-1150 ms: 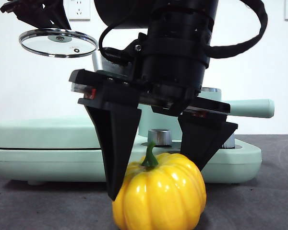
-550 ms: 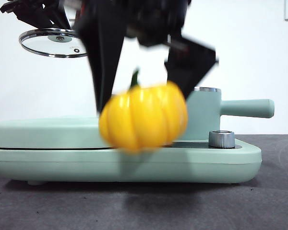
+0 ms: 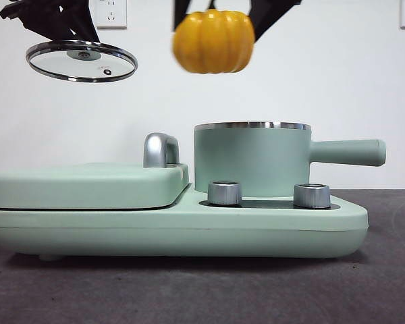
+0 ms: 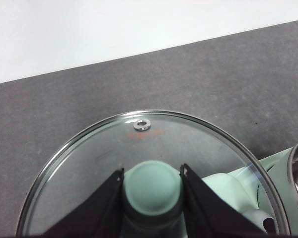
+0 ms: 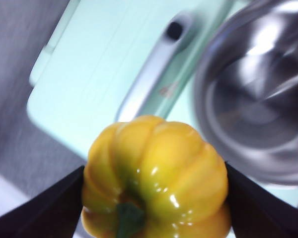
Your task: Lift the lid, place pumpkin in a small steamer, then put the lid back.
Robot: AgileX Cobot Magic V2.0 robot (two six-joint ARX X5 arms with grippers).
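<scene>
Over on the left, the left gripper (image 4: pixel 152 186) is holding the lid (image 3: pixel 81 61) high in the air, its jaws clamped on the mint knob (image 4: pixel 153 189), well above the flat grill cover (image 3: pixel 88 185) with its chrome handle (image 3: pixel 160 149). Toward the middle, the right gripper (image 5: pixel 154 198) is gripping the pumpkin (image 3: pixel 213 41) by its sides, stem up, and it is hanging clear above the steamer's (image 3: pixel 252 158) open steel rim, slightly to its left. The steamer is sitting uncovered on the base (image 3: pixel 175 226) behind two silver knobs (image 3: pixel 225 193), handle pointing right.
</scene>
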